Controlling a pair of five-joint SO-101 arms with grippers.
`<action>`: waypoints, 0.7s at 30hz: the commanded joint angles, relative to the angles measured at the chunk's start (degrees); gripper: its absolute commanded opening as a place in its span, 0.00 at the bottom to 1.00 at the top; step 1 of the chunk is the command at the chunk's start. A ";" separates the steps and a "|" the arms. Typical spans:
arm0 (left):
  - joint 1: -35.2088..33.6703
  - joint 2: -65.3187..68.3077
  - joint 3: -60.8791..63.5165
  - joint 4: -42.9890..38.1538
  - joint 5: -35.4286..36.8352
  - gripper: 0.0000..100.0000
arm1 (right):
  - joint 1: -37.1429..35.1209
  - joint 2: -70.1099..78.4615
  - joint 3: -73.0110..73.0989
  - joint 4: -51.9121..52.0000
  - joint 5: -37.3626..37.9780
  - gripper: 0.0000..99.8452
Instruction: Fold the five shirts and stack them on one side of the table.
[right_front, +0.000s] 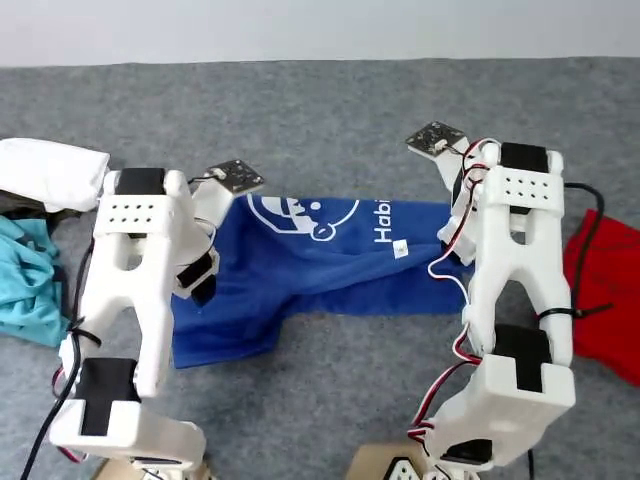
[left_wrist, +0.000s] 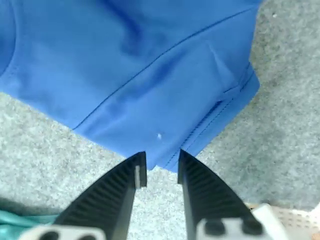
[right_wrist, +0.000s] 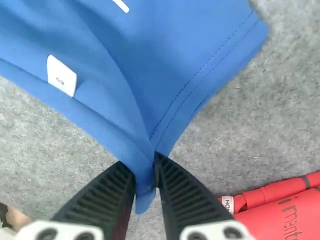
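High view: a blue shirt (right_front: 330, 265) lies spread and partly folded across the middle of the grey table (right_front: 330, 110), between the two arms.
The right gripper (right_wrist: 145, 172) is clamped on a pinched fold at the shirt's hem, at the end nearest a red shirt (right_front: 610, 290) that lies just beside it at the table's edge. At the other end, the left gripper (left_wrist: 162, 162) sits low over a corner of the blue cloth, its jaws narrowly apart with the hem just reaching the tips. Beyond the left arm, a teal shirt (right_front: 25, 280) lies bunched at the table's edge, with a white shirt (right_front: 50, 170) behind it.
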 joint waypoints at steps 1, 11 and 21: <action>-3.16 -2.99 -0.75 1.49 -0.35 0.11 | 0.75 -3.91 -2.20 4.09 -0.26 0.12; -10.55 -2.99 -3.30 1.49 -0.26 0.11 | 0.57 -5.58 -12.92 13.05 -0.26 0.23; -10.99 -2.46 -3.38 -4.13 1.49 0.11 | -5.14 -5.76 -12.48 8.57 -0.79 0.23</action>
